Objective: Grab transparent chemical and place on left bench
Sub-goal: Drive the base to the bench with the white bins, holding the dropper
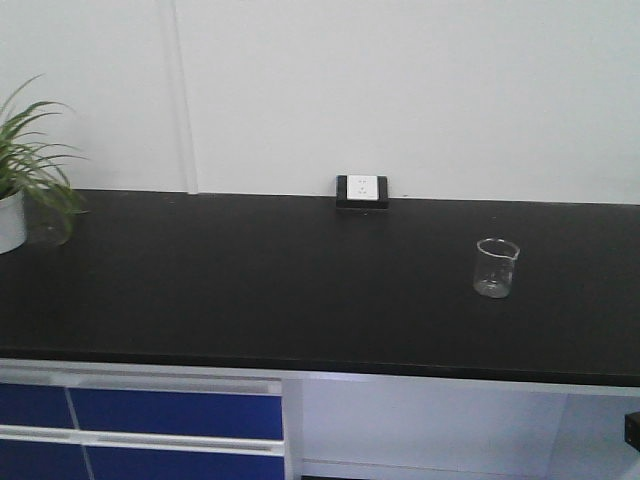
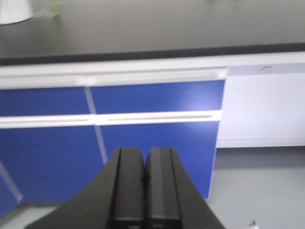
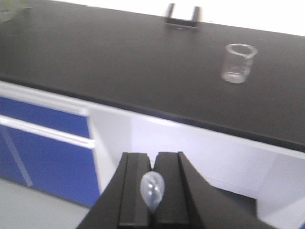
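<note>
In the front view, the black counter (image 1: 250,290) carried a wall socket (image 1: 362,190) at its back edge, a glass beaker (image 1: 496,267) toward its right end and a potted plant (image 1: 30,165) at its left edge, with blue drawers (image 1: 170,415) below.

Only the left wrist view showed the left gripper (image 2: 145,167), its jaws pressed together on nothing, facing the drawers.

Only the right wrist view showed the transparent chemical (image 3: 151,190). The right gripper (image 3: 153,160) pinched it short of the counter's front edge, and just its clear rounded bulb was visible.
</note>
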You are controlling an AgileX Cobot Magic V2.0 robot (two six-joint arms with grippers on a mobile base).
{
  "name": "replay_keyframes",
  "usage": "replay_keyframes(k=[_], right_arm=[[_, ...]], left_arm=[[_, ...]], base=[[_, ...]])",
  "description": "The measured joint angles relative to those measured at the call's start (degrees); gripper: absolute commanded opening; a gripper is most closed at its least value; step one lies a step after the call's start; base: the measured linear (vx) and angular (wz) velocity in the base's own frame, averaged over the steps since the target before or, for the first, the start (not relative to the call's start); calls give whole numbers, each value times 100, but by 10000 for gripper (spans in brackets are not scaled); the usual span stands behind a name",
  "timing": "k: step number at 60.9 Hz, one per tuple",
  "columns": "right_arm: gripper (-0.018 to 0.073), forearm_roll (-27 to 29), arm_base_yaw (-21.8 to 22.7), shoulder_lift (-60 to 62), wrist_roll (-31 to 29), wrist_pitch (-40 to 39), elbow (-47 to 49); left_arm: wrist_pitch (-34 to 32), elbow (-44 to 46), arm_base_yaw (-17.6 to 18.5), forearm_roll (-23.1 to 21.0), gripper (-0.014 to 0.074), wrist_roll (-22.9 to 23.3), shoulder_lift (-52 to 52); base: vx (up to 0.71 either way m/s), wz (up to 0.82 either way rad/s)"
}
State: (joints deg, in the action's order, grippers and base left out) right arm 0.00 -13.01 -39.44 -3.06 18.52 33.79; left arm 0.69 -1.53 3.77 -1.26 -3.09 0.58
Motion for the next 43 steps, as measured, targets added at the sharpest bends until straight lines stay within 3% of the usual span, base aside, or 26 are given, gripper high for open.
replay_keyframes(k=[21,43], right_arm=[[0,0,0,0,0,12,0],[0,0,0,0,0,18,0]], left_arm=[[0,0,0,0,-3,0,0],[0,0,0,0,-3,0,0]], base=[[-37,60],[-28,95]])
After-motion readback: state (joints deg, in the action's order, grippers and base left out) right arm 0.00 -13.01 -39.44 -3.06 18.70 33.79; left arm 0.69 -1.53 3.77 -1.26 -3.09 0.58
